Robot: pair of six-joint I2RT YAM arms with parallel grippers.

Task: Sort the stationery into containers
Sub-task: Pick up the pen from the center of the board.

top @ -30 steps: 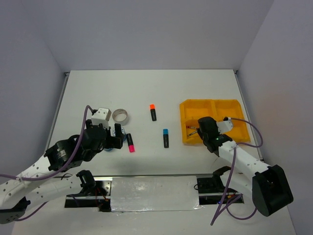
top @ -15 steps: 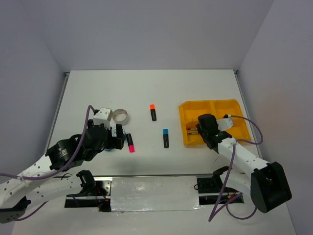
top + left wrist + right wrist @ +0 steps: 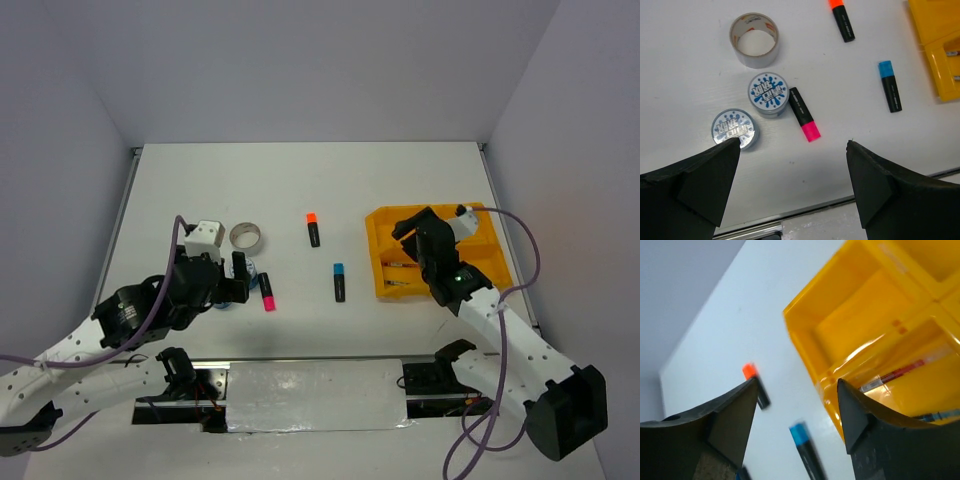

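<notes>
The yellow-orange tray (image 3: 378, 248) sits on the right, with a red pen (image 3: 895, 374) and a blue pen (image 3: 940, 415) lying in its near-left compartment. My right gripper (image 3: 403, 230) hovers open and empty over that side of the tray (image 3: 865, 325). On the table lie the orange highlighter (image 3: 313, 229), blue highlighter (image 3: 339, 282) and pink highlighter (image 3: 266, 291). Two blue-white tubs (image 3: 768, 94) (image 3: 733, 129) and the grey tape ring (image 3: 755, 40) lie just ahead of my open, empty left gripper (image 3: 792, 144); the pink highlighter (image 3: 804, 113) touches the nearer-centre tub.
The table's near edge and a metal strip (image 3: 805, 220) run right below my left fingers. White walls close in the table on the far, left and right sides.
My right gripper has opened, risen from the tray's near-left compartment and swung toward the far side, leaving the pens there. The left arm has barely moved.
</notes>
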